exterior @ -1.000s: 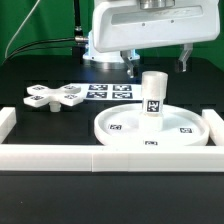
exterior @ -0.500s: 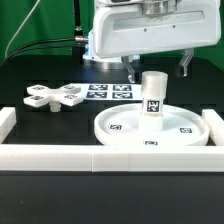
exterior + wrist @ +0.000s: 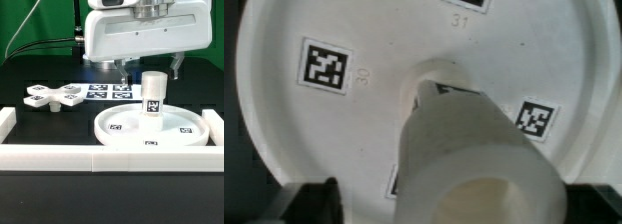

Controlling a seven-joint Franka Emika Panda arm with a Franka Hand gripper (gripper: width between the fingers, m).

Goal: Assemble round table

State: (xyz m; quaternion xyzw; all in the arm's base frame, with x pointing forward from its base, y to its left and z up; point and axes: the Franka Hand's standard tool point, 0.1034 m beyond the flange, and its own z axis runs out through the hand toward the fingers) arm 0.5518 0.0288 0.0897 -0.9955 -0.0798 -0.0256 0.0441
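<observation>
The white rimmed disc top (image 3: 150, 128) lies flat on the table at the exterior view's right. The short cylinder leg (image 3: 152, 95) stands upright on its middle, with a square tag on its side. The cross-shaped base (image 3: 55, 97) lies to the exterior view's left, apart from both. My gripper (image 3: 148, 67) hangs open just above the leg, one finger on each side and touching nothing. In the wrist view the leg (image 3: 473, 150) rises from the disc top (image 3: 384, 40) straight toward the camera.
The marker board (image 3: 108, 91) lies flat behind the disc top, between it and the base. A long white border rail (image 3: 100, 158) runs along the front, with short end pieces at both sides (image 3: 8, 120).
My gripper has shifted toward the exterior view's left, staying above the leg. The leg, disc top and base have not moved.
</observation>
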